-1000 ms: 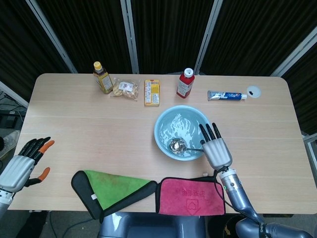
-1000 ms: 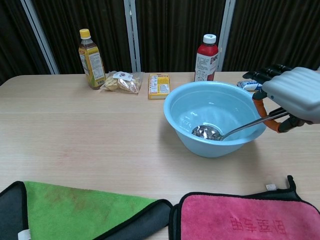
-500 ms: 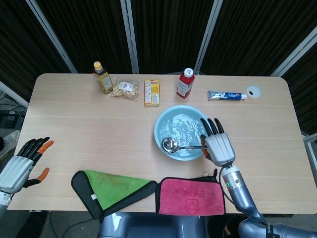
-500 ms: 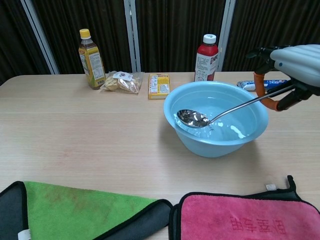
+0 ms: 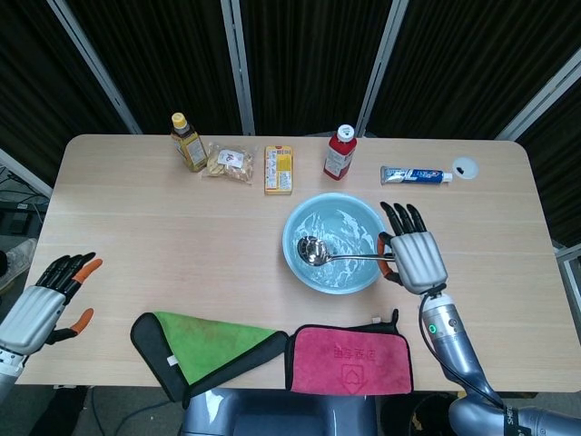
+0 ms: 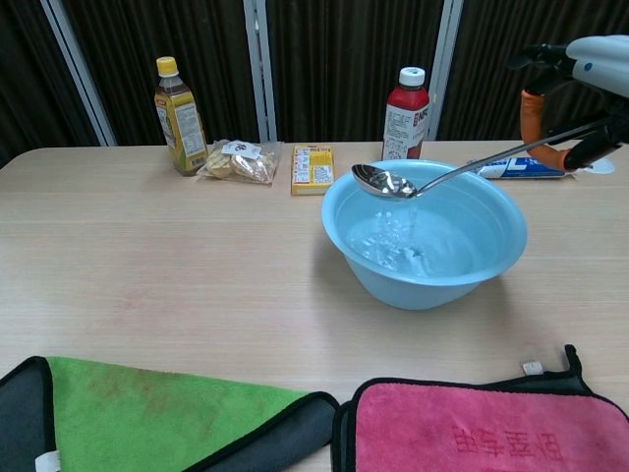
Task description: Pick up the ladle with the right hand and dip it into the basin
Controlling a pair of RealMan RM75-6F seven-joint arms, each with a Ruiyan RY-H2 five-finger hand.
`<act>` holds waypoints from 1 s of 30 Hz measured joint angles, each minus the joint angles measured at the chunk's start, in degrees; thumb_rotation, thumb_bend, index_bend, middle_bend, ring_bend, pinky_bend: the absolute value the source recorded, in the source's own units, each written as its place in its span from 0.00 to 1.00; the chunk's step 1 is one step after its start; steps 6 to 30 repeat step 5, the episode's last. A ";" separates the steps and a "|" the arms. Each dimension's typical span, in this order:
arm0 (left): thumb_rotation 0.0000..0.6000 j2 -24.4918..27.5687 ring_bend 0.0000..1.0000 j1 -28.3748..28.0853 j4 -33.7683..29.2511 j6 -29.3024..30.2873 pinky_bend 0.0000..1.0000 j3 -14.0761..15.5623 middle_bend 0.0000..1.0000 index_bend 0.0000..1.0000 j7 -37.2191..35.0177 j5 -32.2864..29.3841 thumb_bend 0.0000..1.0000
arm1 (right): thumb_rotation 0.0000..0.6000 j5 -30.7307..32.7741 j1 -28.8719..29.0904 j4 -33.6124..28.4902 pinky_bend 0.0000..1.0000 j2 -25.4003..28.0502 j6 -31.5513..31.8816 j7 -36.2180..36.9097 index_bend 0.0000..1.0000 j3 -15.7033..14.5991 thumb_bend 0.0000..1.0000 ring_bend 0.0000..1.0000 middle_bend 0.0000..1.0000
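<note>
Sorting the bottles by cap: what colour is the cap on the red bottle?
White; the red bottle shows its cap best in the chest view.

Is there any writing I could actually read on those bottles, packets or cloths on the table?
No text reads clearly.
Red bottle: label print too small.
Yellow-capped bottle: label blurred.
Yellow box: print illegible.
Toothpaste tube: lettering blurred.
Pink cloth: embossed characters, upside down, unreadable.

Head overhead, chest low; table (image 5: pixel 163 227) shared.

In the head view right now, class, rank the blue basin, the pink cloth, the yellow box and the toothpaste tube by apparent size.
1. pink cloth
2. blue basin
3. toothpaste tube and yellow box, too alike to rank
</note>
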 measured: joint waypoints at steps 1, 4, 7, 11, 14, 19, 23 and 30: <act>1.00 -0.01 0.00 -0.07 0.06 -0.10 0.00 -0.02 0.00 0.04 -0.07 -0.08 0.44 | 1.00 -0.29 -0.01 0.03 0.00 0.08 0.31 0.04 0.66 -0.11 0.41 0.00 0.04; 1.00 -0.04 0.00 -0.11 0.09 -0.23 0.00 -0.05 0.00 0.04 0.12 -0.22 0.44 | 1.00 -0.97 0.02 0.17 0.00 0.14 0.92 0.30 0.66 -0.49 0.41 0.00 0.04; 1.00 -0.02 0.00 -0.10 0.03 -0.22 0.00 -0.02 0.00 0.04 0.20 -0.21 0.44 | 1.00 -1.19 0.03 0.27 0.00 0.09 1.06 0.45 0.66 -0.62 0.41 0.00 0.04; 1.00 -0.02 0.00 -0.10 0.03 -0.22 0.00 -0.02 0.00 0.04 0.20 -0.21 0.44 | 1.00 -1.19 0.03 0.27 0.00 0.09 1.06 0.45 0.66 -0.62 0.41 0.00 0.04; 1.00 -0.02 0.00 -0.10 0.03 -0.22 0.00 -0.02 0.00 0.04 0.20 -0.21 0.44 | 1.00 -1.19 0.03 0.27 0.00 0.09 1.06 0.45 0.66 -0.62 0.41 0.00 0.04; 1.00 -0.02 0.00 -0.10 0.03 -0.22 0.00 -0.02 0.00 0.04 0.20 -0.21 0.44 | 1.00 -1.19 0.03 0.27 0.00 0.09 1.06 0.45 0.66 -0.62 0.41 0.00 0.04; 1.00 -0.02 0.00 -0.10 0.03 -0.22 0.00 -0.02 0.00 0.04 0.20 -0.21 0.44 | 1.00 -1.19 0.03 0.27 0.00 0.09 1.06 0.45 0.66 -0.62 0.41 0.00 0.04; 1.00 -0.02 0.00 -0.10 0.03 -0.22 0.00 -0.02 0.00 0.04 0.20 -0.21 0.44 | 1.00 -1.19 0.03 0.27 0.00 0.09 1.06 0.45 0.66 -0.62 0.41 0.00 0.04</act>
